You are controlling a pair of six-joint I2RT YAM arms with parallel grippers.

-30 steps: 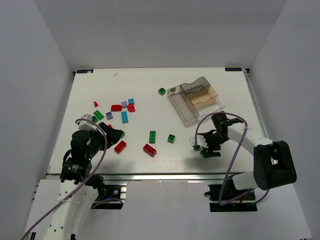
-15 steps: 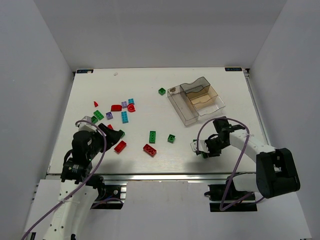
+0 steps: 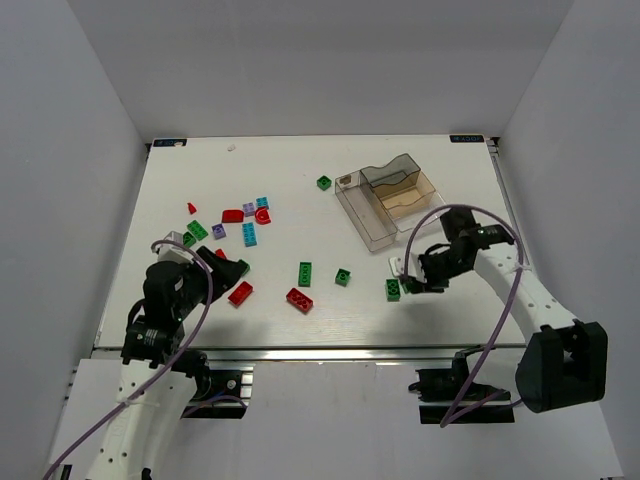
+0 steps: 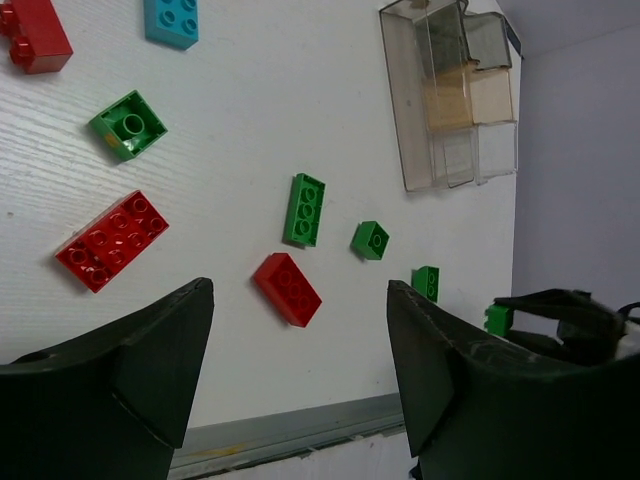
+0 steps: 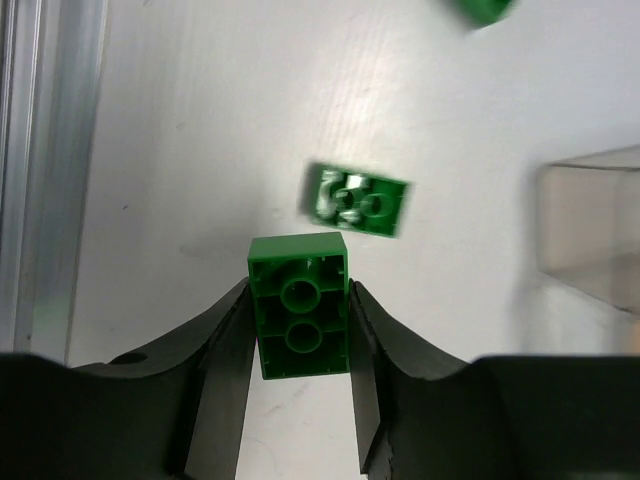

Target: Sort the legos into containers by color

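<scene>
- Overhead view: the tray sits at the far right of the table, and no coloured brick shows in any of its sections. The loose bricks lie mostly in a mixed cluster of red, green, purple and cyan at the left, with a few more scattered across the middle. The right pincer hangs near the tray's near end, with a stray green brick on the table just beside it.
- Left wrist view: the left pincer is released, its jaws wide apart with nothing between them. It is poised above a red brick, with a long green brick a little beyond.
- Right wrist view: the right pincer is clenched on a held green brick, gripped by its two long sides. The stray green one shows blurred just past the fingertips, and a corner of the tray is at the right edge.
- Progress, as I judge it: the sorting has hardly begun. One green piece is in hand and looks bound for the tray, and every other piece is yet to be picked up and sorted.
</scene>
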